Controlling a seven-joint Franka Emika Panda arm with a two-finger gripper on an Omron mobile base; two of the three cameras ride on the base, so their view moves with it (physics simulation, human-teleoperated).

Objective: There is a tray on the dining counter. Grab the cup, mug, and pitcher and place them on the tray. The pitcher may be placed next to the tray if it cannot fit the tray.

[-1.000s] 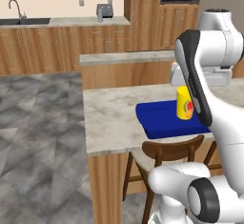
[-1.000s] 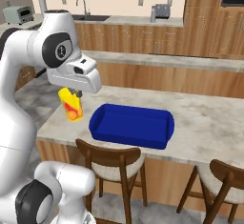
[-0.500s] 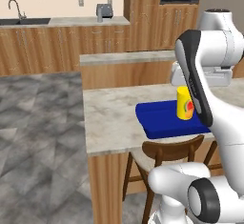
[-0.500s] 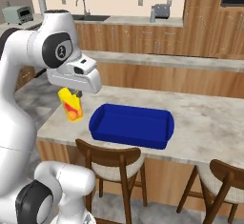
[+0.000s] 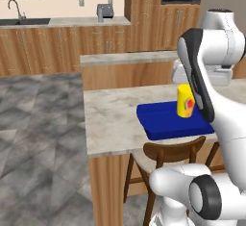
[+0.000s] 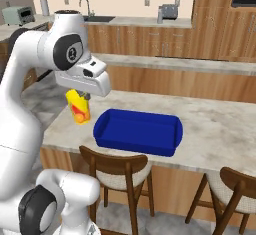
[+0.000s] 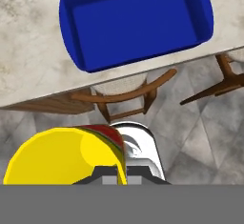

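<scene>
Simulated kitchen, wood cabinets behind, beige dining counter (image 6: 220, 124) in front. Gripper (image 6: 84, 97) clamped on the yellow cup (image 6: 78, 107), held aloft and slightly tilted, seemingly above the floor, short of the counter's front edge. Some way ahead of the pincer, on the counter, sits the blue tray (image 6: 137, 131), nothing in it. Below, wooden chairs (image 6: 116, 171) tucked under the counter. Carrying step under way, by the look of it; next calls for reaching forward over the tray, lowering, then releasing.
</scene>
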